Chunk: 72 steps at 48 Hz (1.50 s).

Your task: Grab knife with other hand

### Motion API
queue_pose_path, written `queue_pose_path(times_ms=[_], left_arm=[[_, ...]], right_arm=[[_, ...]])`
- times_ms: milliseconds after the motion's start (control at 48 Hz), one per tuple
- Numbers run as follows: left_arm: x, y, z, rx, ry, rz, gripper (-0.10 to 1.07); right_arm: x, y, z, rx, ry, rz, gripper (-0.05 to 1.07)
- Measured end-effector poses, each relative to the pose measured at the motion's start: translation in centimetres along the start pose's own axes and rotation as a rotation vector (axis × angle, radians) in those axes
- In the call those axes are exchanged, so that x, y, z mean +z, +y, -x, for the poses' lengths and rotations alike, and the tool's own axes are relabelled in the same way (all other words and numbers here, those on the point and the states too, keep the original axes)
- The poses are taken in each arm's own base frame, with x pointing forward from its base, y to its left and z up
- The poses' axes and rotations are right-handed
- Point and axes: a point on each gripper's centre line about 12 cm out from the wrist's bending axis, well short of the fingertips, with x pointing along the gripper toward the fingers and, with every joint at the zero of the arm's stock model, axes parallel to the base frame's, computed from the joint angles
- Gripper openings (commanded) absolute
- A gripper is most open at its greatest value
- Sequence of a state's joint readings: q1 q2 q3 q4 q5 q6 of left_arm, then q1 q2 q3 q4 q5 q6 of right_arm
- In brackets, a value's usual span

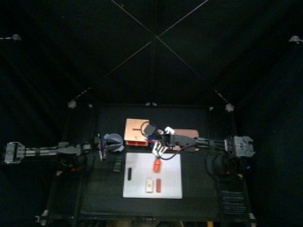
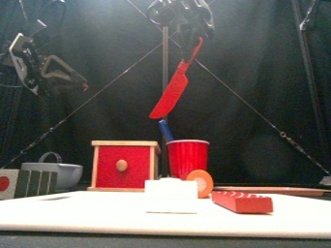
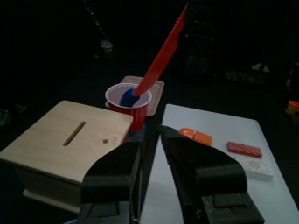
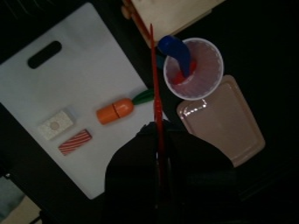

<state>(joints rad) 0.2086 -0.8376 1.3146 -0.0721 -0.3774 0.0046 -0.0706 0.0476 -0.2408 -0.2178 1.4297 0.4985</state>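
1. Jaws of the right gripper are clamped on the one knife. It hangs blade-down in the air, tilted, high above the tabletop and just above the cup.
2. The left gripper hangs off to the left, well apart from the knife. Its jaws stand a little apart with nothing between them.
3. Two arms are in view, one from each side.
4. One red cup stands beside a small pink tray, and one blue-handled tool leans inside it.
5. One wooden box with a red front and a slot in its lid stands just left of the cup.
6. One white cutting board lies nearer the front. It carries three small pieces: one orange carrot piece, one white block and one red striped piece.
7. One grey bowl sits at the far left of the front view.
8. From the right wrist the knife shows only as a thin red line seen edge-on, and its handle shows as a thin strip between the jaws.
9. From above, the gripper covers the knife and I cannot make it out there.
10. The blue tool's lower end is hidden inside the cup.
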Motion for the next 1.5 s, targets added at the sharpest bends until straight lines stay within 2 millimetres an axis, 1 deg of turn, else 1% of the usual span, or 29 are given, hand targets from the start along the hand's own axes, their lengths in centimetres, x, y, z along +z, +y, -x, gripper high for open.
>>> queue_pose_path(times_ms=[104,312,500,583,729,896,1021,1229,1375,1500], left_arm=[[0.1,0.0,0.0,0.0,-0.003,0.0,0.65],[0.9,-0.1,-0.2,-0.001,-0.024,0.004,0.65],[1.6,-0.1,-0.5,-0.001,-0.027,0.023,0.67],[1.5,-0.2,-0.9,-0.001,0.016,0.036,0.73],[1.2,-0.4,-2.0,-0.004,0.119,0.043,0.87],[1.4,-0.9,-3.0,-0.024,0.157,0.029,0.98],[1.6,-1.4,-3.1,-0.045,0.156,0.023,0.98],[1.3,-2.4,-3.6,-0.083,0.18,0.013,0.98],[1.2,-3.1,-4.6,-0.103,0.204,0.006,0.98],[1.1,-3.3,-5.7,-0.104,0.225,-0.004,0.98]], right_arm=[[-0.6,0.1,0.2,0.045,-0.047,-0.022,0.33],[-2.3,0.5,-0.3,0.13,-0.144,-0.042,0.33],[-3.6,0.6,-1.4,0.19,-0.209,-0.059,0.33],[-4.3,0.7,-2.0,0.217,-0.247,-0.064,0.33],[-6.0,0.8,-3.2,0.259,-0.3,-0.039,0.33],[-7.9,0.9,-4.8,0.305,-0.343,-0.015,0.33],[-9.2,0.6,-5.6,0.336,-0.379,-0.001,0.33],[-11.1,-0.1,-6.1,0.376,-0.478,0.053,0.33],[-12.3,-0.5,-6.5,0.402,-0.542,0.103,0.33],[-13.1,-0.7,-7.0,0.418,-0.566,0.129,0.33]])
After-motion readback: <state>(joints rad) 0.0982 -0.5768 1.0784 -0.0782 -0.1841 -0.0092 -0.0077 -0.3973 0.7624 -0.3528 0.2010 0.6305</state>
